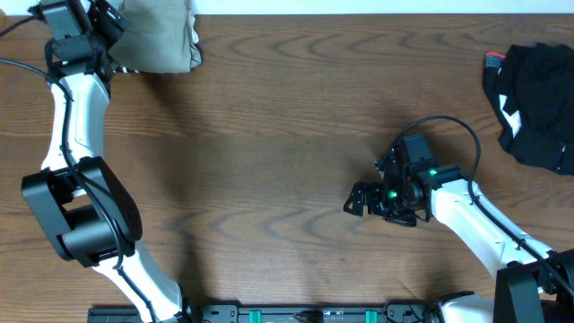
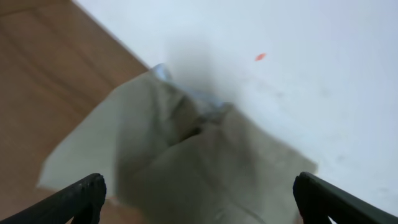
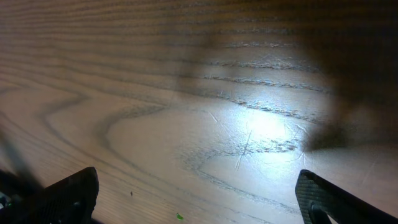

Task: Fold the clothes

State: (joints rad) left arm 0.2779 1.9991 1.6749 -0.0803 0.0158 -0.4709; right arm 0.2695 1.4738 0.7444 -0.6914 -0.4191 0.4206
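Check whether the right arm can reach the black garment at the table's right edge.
Probably yes. Only bare table lies between the right gripper and the black garment, on that arm's side. The gripper is open but points away, so it must turn.

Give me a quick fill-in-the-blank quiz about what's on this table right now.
The khaki garment lies at the far ___ corner of the table.
The black clothes lie at its ___ edge.
The left pincer and right pincer are both ___.
Missing: left, right, open.
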